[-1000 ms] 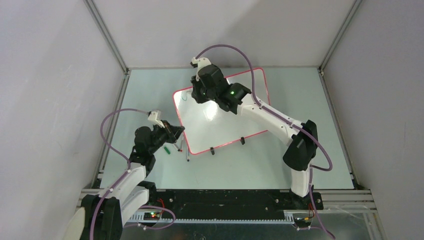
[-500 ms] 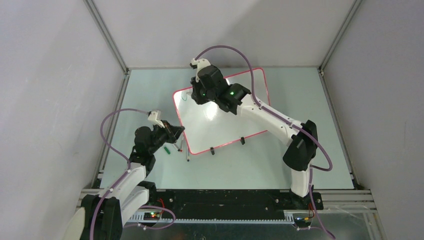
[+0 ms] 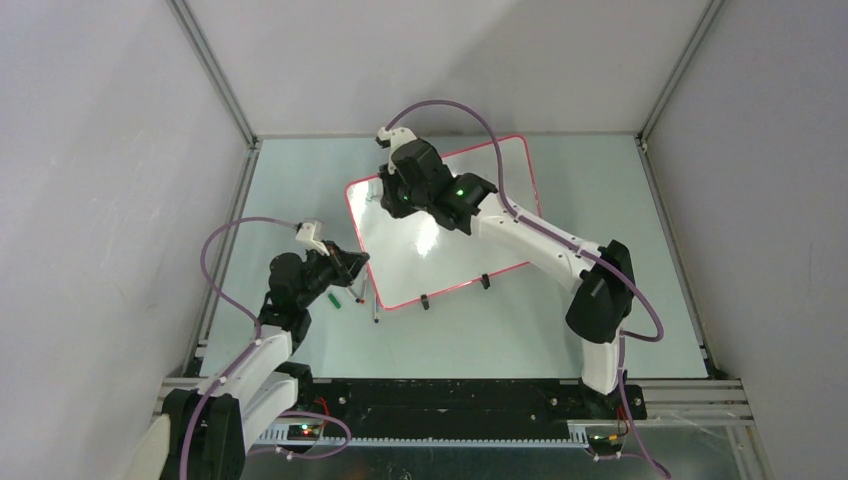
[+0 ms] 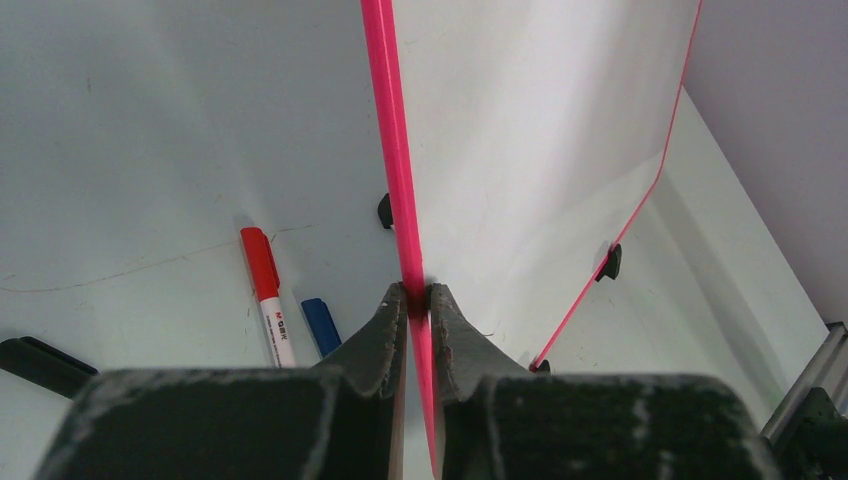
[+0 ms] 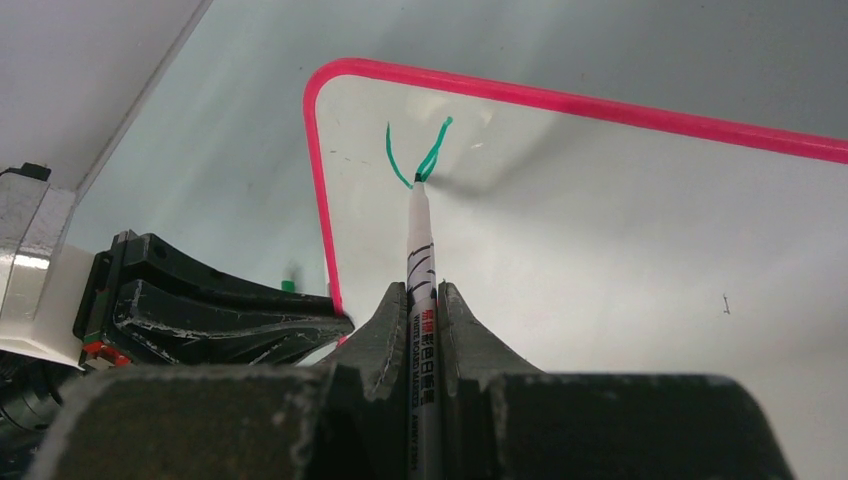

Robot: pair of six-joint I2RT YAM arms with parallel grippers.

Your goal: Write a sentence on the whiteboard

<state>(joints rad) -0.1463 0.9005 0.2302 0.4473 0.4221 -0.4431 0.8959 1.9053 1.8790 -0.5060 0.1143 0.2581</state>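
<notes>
The whiteboard (image 3: 440, 262) lies slanted mid-table, glossy white with a red-pink rim. My left gripper (image 3: 356, 263) is shut on its near-left edge; in the left wrist view the jaws (image 4: 418, 294) pinch the rim (image 4: 392, 150). My right gripper (image 3: 388, 196) hovers over the far-left corner, shut on a white marker (image 5: 420, 240) whose tip touches the board (image 5: 600, 230). Of the sentence, only a teal-green V-shaped stroke (image 5: 415, 155) shows beside the tip. It is a tiny mark in the top view (image 3: 368, 196).
A red-capped marker (image 4: 264, 285), a blue one (image 4: 322, 325) and a black object (image 4: 38, 365) lie on the table left of the board. A green cap (image 3: 333, 300) and pens (image 3: 373, 302) lie near my left gripper. Two black clip feet (image 3: 425, 300) (image 3: 485, 282) sit on the near edge. Enclosure walls surround the table.
My right wrist has shifted a little toward the near side over the board's corner with the marker. The left arm and the board have not moved.
</notes>
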